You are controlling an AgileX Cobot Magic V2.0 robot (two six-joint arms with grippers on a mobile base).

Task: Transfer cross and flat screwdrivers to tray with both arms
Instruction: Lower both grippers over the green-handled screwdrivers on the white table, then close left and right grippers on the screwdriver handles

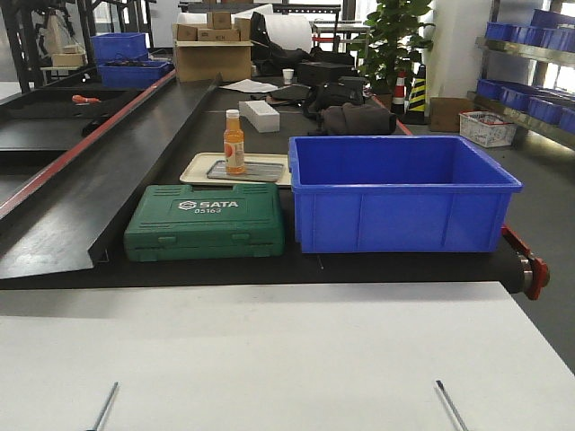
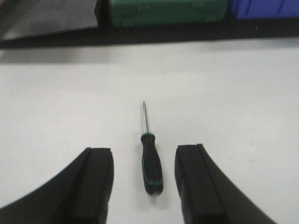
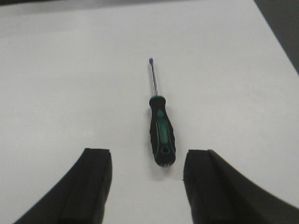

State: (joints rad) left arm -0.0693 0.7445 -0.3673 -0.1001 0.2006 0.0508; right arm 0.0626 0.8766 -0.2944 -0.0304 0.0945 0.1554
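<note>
The screwdriver [image 3: 159, 116] has a shiny steel shaft and matt plastic handle.

Front view: left screwdriver [image 1: 107, 407], right screwdriver [image 1: 451, 406] cut by bottom edge.

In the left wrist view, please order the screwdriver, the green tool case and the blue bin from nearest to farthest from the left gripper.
1. Screwdriver: lying between the open jaws of the left gripper.
2. Green tool case: straight ahead, beyond the white table.
3. Blue bin: ahead too, but off to the right.
</note>
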